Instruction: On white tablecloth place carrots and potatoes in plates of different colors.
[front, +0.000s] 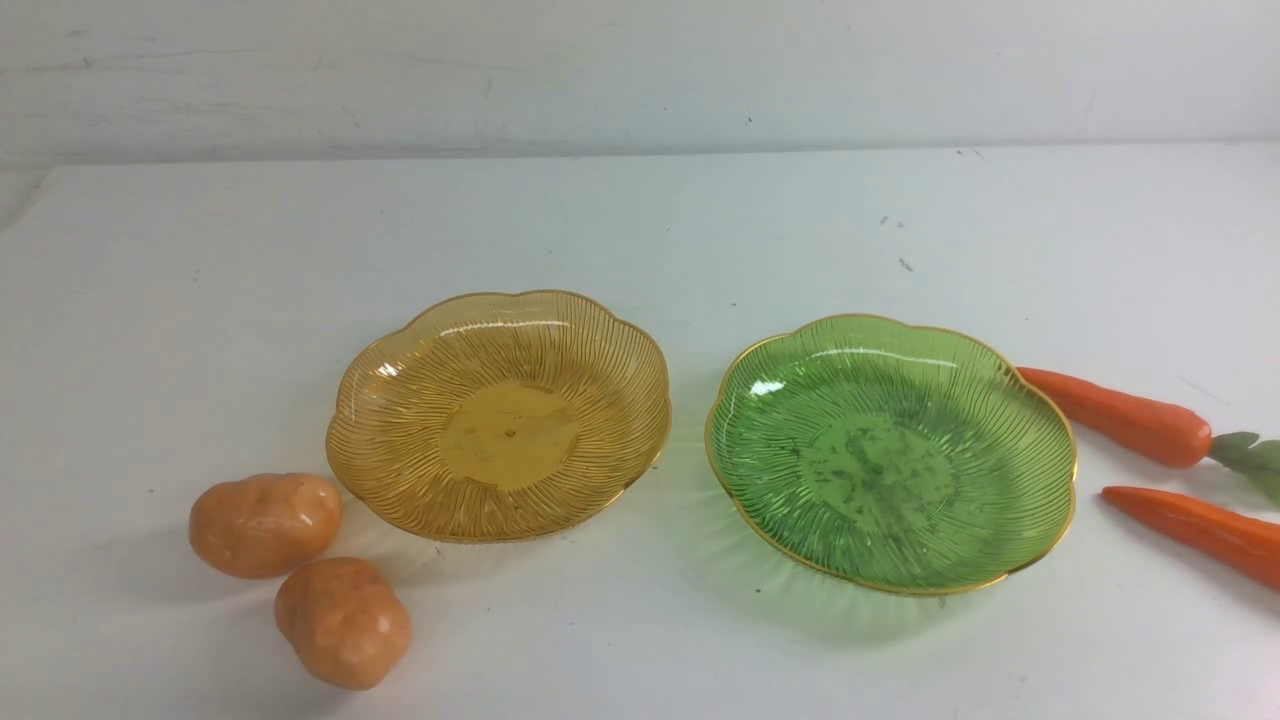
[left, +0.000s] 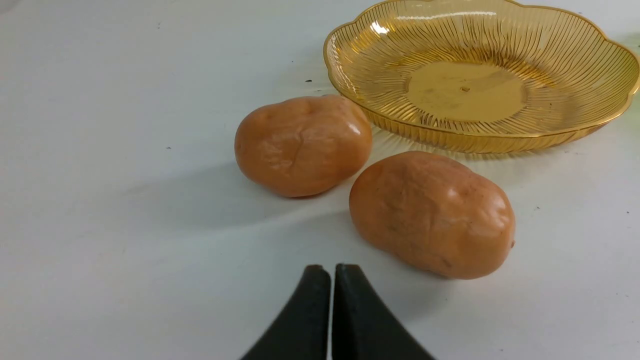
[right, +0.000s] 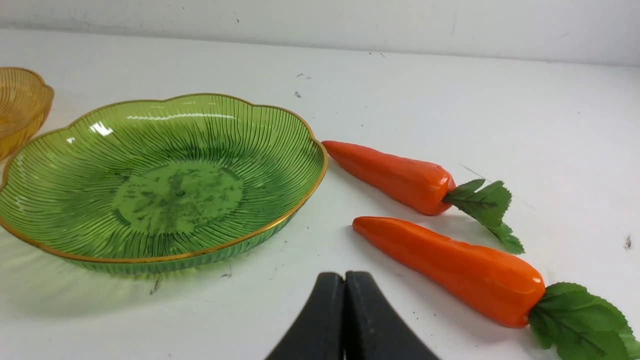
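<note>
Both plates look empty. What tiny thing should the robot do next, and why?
Probably open the left gripper above the potato nearest it: its jaws are shut, the potato lies on the white tablecloth, and the yellow plate close by is empty.

Far side: white tablecloth (front: 640, 220) bare behind both plates.
Middle: narrow bare strip between amber plate (front: 390, 400) and green plate (front: 1000, 400).
Left: far potato (front: 265, 525) just beside amber rim; near potato (front: 343, 622) close by it.
Right: far carrot (front: 1120, 415) tip just beside green rim; near carrot (front: 1200, 530) alongside, with a bare strip between them.
</note>
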